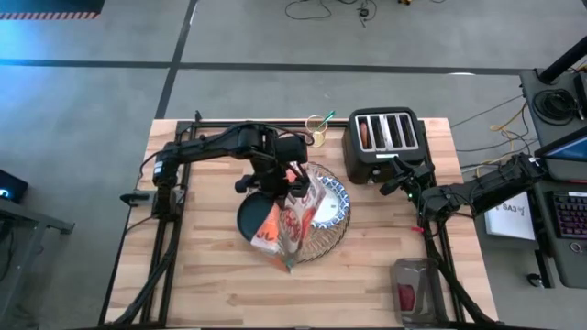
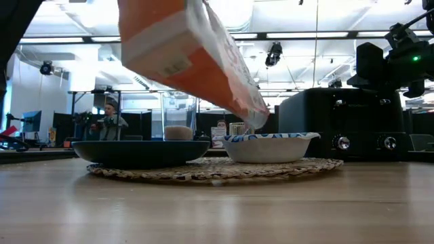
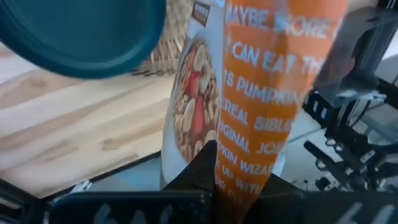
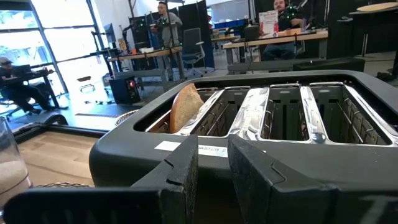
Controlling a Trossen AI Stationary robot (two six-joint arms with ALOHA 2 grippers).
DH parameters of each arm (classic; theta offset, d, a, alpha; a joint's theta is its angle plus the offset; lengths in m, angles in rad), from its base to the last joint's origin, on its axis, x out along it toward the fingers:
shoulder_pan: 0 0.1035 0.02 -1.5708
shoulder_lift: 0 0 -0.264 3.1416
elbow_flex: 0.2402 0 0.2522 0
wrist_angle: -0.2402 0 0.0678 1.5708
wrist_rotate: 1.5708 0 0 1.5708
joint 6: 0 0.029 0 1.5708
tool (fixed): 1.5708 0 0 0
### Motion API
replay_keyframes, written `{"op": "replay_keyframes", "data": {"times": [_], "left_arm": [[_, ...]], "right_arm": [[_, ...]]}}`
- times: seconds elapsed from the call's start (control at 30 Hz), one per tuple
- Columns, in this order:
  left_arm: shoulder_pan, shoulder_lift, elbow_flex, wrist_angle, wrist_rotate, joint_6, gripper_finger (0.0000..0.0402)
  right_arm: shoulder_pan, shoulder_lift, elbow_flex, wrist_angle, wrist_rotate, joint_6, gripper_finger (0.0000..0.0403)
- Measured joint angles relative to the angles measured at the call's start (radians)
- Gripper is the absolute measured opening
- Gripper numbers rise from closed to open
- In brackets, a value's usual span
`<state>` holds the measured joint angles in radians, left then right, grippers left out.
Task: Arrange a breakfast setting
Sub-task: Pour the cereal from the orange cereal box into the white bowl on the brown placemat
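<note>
A round woven placemat (image 1: 323, 246) (image 2: 217, 169) lies mid-table. A dark teal plate (image 1: 248, 215) (image 2: 139, 150) and a blue-and-white bowl (image 1: 336, 203) (image 2: 268, 146) sit on it. A clear glass (image 1: 319, 136) (image 2: 178, 120) stands on the table behind them. My left gripper (image 1: 295, 181) (image 3: 239, 171) is shut on an orange-and-white cereal box (image 1: 286, 225) (image 2: 196, 54) held tilted above the plate and bowl. My right gripper (image 1: 397, 183) (image 4: 212, 165) waits beside the toaster, its fingers slightly apart with nothing between them. My left gripper pinches the cereal box between its two fingers at one end, on its orange side (image 3: 249, 180). The fingers slant downward. The box reaches out ahead of them, lifted clear and tilted, and one corner (image 2: 254, 116) hangs just above the bowl's rim.
A black four-slot toaster (image 1: 383, 145) (image 4: 267, 124) stands at the back right with a slice of bread (image 4: 185, 107) in one slot. A grey-and-red object (image 1: 413, 291) lies at the near right corner. People sit at desks in the room beyond the table.
</note>
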<state>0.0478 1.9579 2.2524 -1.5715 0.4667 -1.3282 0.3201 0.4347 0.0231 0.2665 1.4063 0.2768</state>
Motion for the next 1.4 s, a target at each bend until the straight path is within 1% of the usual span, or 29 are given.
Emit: {"op": "replay_keyframes", "data": {"times": [0.13, 0.3, 0.5, 0.57, 0.67, 0.8, 0.93, 1.03, 1.1, 1.33, 1.4], "left_arm": [[-0.001, 0.0, 0.0, 0.001, 0.061, -0.02, 0.0], [0.007, 0.0, 0.0, 0.001, 0.171, -0.07, 0.0], [0.007, 0.0, -0.004, 0.001, 0.178, -0.098, 0.0], [0.007, 0.004, -0.005, 0.0, 0.211, -0.106, 0.0], [0.007, 0.014, -0.006, 0.0, 0.29, -0.131, 0.0], [0.026, 0.015, -0.006, 0.0, 0.315, -0.151, 0.0], [0.044, 0.034, -0.006, 0.002, 0.366, -0.153, 0.0], [0.051, 0.049, -0.006, 0.029, 0.451, -0.167, 0.0], [0.065, 0.052, -0.006, 0.021, 0.487, -0.173, 0.0], [0.108, 0.06, -0.006, 0.025, 0.49, -0.208, 0.0], [0.115, 0.06, -0.006, 0.027, 0.512, -0.209, 0.0]], "right_arm": [[0.0, 0.0, 0.0, 0.0, 0.0, 0.0, 0.0079], [0.0, 0.0, 0.0, 0.0, 0.0, 0.0, 0.0079], [0.0, 0.0, 0.0, 0.0, 0.0, 0.0, 0.0079], [0.0, 0.0, 0.0, 0.0, 0.0, 0.0, 0.0079], [0.0, 0.0, 0.0, 0.0, 0.0, 0.0, 0.0079], [0.0, 0.0, 0.0, 0.0, 0.0, 0.0, 0.0079], [0.0, 0.0, 0.0, 0.0, 0.0, 0.0, 0.0079], [0.0, 0.0, 0.0, 0.0, 0.0, 0.0, 0.0079], [0.0, -0.001, 0.0, 0.0, 0.0, 0.0, 0.0079], [0.0, -0.001, 0.0, 0.0, 0.0, 0.0, 0.0079], [0.0, 0.0, 0.0, 0.0, 0.0, 0.0, 0.0079]]}}
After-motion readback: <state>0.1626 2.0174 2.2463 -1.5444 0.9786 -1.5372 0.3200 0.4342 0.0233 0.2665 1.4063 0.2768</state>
